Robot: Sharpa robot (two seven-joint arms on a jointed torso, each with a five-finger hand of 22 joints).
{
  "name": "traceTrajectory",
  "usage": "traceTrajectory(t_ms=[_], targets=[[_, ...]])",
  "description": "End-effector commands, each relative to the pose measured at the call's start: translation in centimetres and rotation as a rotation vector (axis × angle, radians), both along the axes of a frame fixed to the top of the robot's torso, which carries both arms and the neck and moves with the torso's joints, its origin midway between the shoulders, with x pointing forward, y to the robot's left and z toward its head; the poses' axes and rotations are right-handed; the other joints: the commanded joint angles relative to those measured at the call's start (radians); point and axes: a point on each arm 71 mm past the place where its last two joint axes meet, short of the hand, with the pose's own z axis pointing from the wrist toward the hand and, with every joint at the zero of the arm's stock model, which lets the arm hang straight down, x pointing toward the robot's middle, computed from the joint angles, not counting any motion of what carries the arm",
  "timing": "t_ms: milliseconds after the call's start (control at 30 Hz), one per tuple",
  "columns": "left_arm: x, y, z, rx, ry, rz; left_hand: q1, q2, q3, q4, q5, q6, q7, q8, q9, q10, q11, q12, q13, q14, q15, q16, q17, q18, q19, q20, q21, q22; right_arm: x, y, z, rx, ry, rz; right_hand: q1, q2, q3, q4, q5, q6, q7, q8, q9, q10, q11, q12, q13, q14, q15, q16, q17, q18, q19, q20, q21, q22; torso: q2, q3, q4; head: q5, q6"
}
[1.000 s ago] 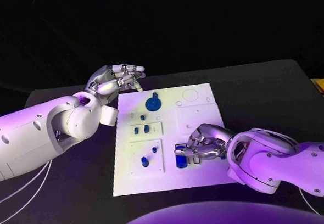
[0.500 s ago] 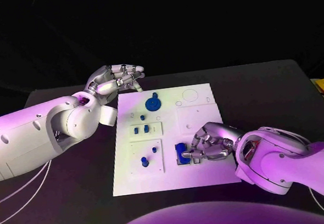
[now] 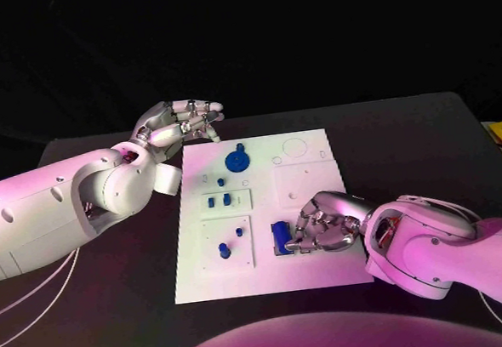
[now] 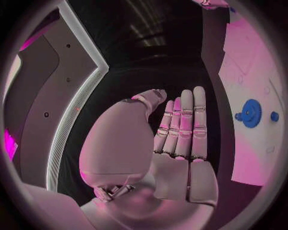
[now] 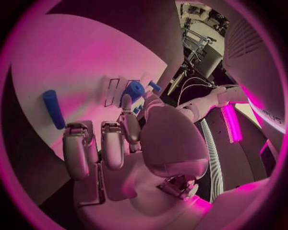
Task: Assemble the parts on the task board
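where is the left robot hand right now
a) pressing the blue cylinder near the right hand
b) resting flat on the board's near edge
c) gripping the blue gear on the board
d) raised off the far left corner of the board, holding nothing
d: the left robot hand sits beyond the far left corner of the task board, nothing in its fingers, apart from the blue gear.

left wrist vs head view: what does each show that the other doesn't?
Left wrist alone: the left hand from behind, palm and straight fingers side by side, holding nothing. Head alone: the right hand on the task board by a blue cylinder, and small blue parts left of it. Both: the blue gear on the board, and the left hand off the board's far left corner.
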Motion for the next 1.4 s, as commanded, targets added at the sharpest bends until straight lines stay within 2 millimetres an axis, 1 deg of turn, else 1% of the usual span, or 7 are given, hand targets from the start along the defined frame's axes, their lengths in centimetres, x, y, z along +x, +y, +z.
traceTrajectory(t_ms=[33,200,300,433,667,1033,1400], targets=[[-0.1,-0.3,0.1,-0.012,-0.001,-0.021,-0.001,0.007,-0.002,-0.006,0.006,0.004,0.001,-0.004,-0.001,-0.009,0.001,0.004,0.0,-0.008,0.001,-0.004,-0.001,0.01,-0.006,0.002,0.003,0.002,0.1,0.2,-0.1,-0.03,-0.019,0.02,0.011,0.007,0.008,0.003,-0.001,-0.001,-0.005,0.005,-0.002,0.009,-0.001,0.003,0.001,0.083,-0.006,0.005,0.163,-0.007,0.09,-0.008,0.002,0.254,0.001,0.0007,0.0014,-0.001,0.0],[-0.1,-0.3,0.1,-0.013,0.0,-0.023,-0.003,0.008,0.0,-0.007,0.006,0.005,0.002,-0.004,-0.002,-0.009,0.001,0.004,0.0,-0.008,0.002,-0.004,-0.003,0.01,-0.007,0.002,0.005,0.004,0.4,0.6,-0.3,-0.035,-0.027,0.018,0.011,0.016,0.011,0.005,0.003,-0.001,-0.005,0.005,-0.002,0.009,-0.001,0.002,0.001,0.083,-0.007,0.005,0.163,-0.007,0.089,-0.008,0.001,0.254,0.001,0.0017,-0.0004,0.0,0.0],[-0.1,-0.3,0.1,-0.013,-0.001,-0.022,-0.002,0.008,0.001,-0.008,0.006,0.005,0.001,-0.004,-0.002,-0.008,0.001,0.004,0.0,-0.008,0.002,-0.003,-0.003,0.01,-0.007,0.002,0.006,0.005,0.4,1.0,-0.4,-0.037,-0.031,0.025,0.018,0.026,0.017,0.003,0.005,0.001,-0.007,0.005,-0.003,0.012,-0.003,0.006,0.005,0.084,-0.007,0.007,0.167,-0.008,0.092,-0.009,0.006,0.255,0.001,-0.0005,0.0006,-0.001,0.0],[-0.1,-0.3,0.1,-0.012,0.0,-0.023,-0.002,0.008,0.001,-0.008,0.006,0.005,0.001,-0.004,-0.002,-0.008,0.001,0.004,0.0,-0.008,0.002,-0.003,-0.003,0.01,-0.007,0.002,0.006,0.005,0.4,1.5,-0.6,-0.039,-0.029,0.039,0.023,0.026,0.019,0.002,0.004,0.001,-0.008,0.006,-0.003,0.013,-0.003,0.009,0.008,0.084,-0.008,0.007,0.168,-0.008,0.092,-0.009,0.008,0.256,0.0,0.001,0.0003,0.001,0.0],[-0.1,-0.3,0.0,-0.011,0.004,-0.028,-0.002,0.009,0.001,-0.009,0.006,0.005,0.001,-0.005,-0.002,-0.008,0.001,0.004,0.0,-0.008,0.001,-0.003,-0.004,0.01,-0.008,0.002,0.007,0.006,0.4,1.5,-0.8,-0.061,-0.027,0.05,0.043,0.01,0.018,-0.003,-0.008,0.001,-0.009,0.006,-0.003,0.013,-0.004,0.008,0.008,0.084,-0.009,0.006,0.166,-0.008,0.091,-0.01,0.005,0.255,0.001,-0.0008,0.0003,0.003,0.0],[-0.2,-0.3,0.0,-0.01,0.007,-0.03,0.002,0.008,0.005,-0.015,0.006,0.005,0.001,-0.005,-0.003,-0.009,0.001,0.004,-0.001,-0.008,0.001,-0.003,-0.005,0.01,-0.009,0.001,0.011,0.01,0.5,1.1,-0.8,-0.075,-0.058,0.066,0.067,-0.015,0.011,-0.002,-0.02,0.0,-0.007,0.006,-0.005,0.01,-0.003,0.002,0.007,0.083,-0.009,0.004,0.163,-0.007,0.089,-0.011,0.001,0.254,0.001,-0.0004,-0.0003,0.004,0.0],[-0.2,-0.2,0.0,-0.009,0.007,-0.03,0.002,0.009,0.006,-0.017,0.006,0.005,0.001,-0.005,-0.003,-0.008,0.001,0.004,-0.001,-0.008,0.0,-0.004,-0.006,0.01,-0.01,0.001,0.013,0.012,0.5,0.9,-0.5,-0.075,-0.106,0.064,0.087,-0.013,0.015,-0.004,-0.034,0.005,-0.01,0.007,-0.007,0.014,-0.005,0.007,0.013,0.083,-0.01,0.006,0.166,-0.007,0.091,-0.011,0.005,0.255,0.0,-0.0009,0.0013,0.003,0.0]])
